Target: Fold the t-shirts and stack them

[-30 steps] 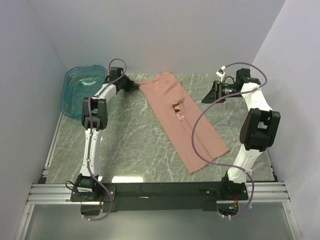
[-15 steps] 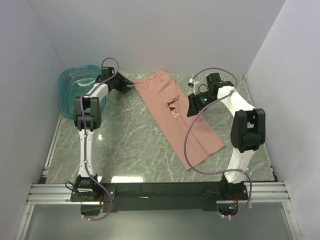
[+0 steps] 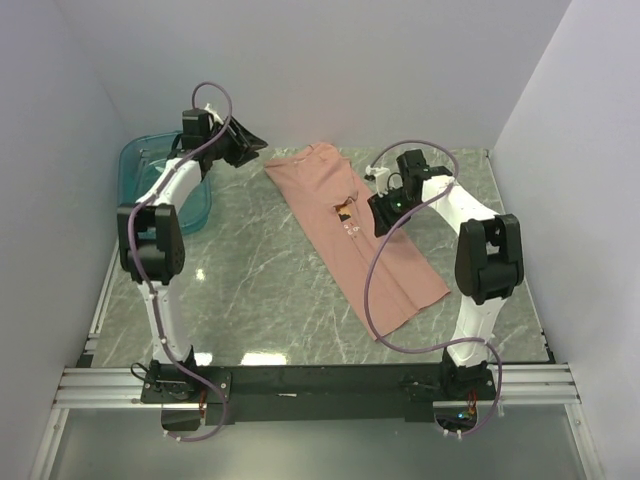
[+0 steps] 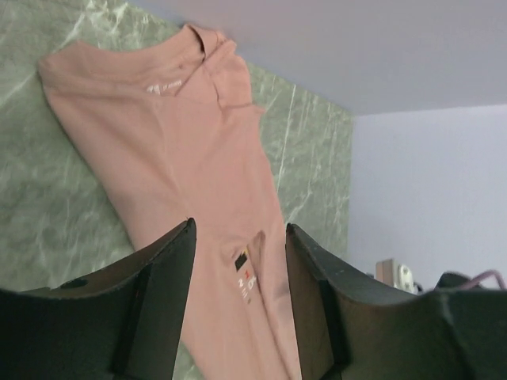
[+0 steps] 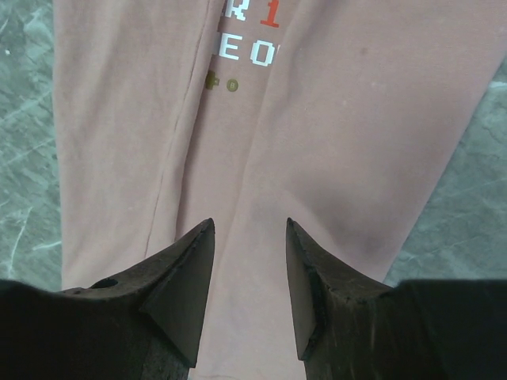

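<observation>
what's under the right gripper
The pink t-shirt, lying on the green marble table. The right gripper hangs open over it. Whatever lies beneath the cloth is covered.

Robot lab test cell: bare white walls (image 3: 320,70) boxing a green marble-look tabletop (image 3: 260,270), aluminium-extrusion mounting rail (image 3: 100,385) along the near edge.

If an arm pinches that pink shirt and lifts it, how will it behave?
Probably floppy: the shirt lies flat in soft folded layers, so a pinch would likely lift one spot while the rest sags. Likely light, being thin cloth. Its folds may well come undone when raised.
</observation>
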`<move>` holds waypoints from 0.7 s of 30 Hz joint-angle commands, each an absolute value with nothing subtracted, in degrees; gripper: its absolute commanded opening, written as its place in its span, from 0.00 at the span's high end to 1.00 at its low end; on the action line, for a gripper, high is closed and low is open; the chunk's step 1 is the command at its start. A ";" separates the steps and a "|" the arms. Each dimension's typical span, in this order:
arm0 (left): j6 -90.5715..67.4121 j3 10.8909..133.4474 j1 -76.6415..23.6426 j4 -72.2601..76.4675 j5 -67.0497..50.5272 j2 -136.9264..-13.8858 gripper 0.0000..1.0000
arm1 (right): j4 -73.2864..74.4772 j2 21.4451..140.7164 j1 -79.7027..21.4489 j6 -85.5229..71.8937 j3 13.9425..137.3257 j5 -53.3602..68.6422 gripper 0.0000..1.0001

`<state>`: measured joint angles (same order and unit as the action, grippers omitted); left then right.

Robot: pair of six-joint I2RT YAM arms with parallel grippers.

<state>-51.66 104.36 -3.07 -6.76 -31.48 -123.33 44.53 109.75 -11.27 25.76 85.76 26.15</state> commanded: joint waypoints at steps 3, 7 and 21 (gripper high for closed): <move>-37.12 93.97 -5.26 -8.78 -25.17 -106.83 0.43 | 44.64 104.61 -7.93 30.05 84.29 27.93 0.52; -28.69 79.42 -10.26 -8.18 -12.81 -93.55 0.36 | 54.20 101.18 -1.35 42.32 85.25 41.37 0.52; -18.12 53.18 -13.62 -4.56 -17.80 -62.58 0.01 | 22.09 62.19 5.27 39.91 59.17 43.76 0.16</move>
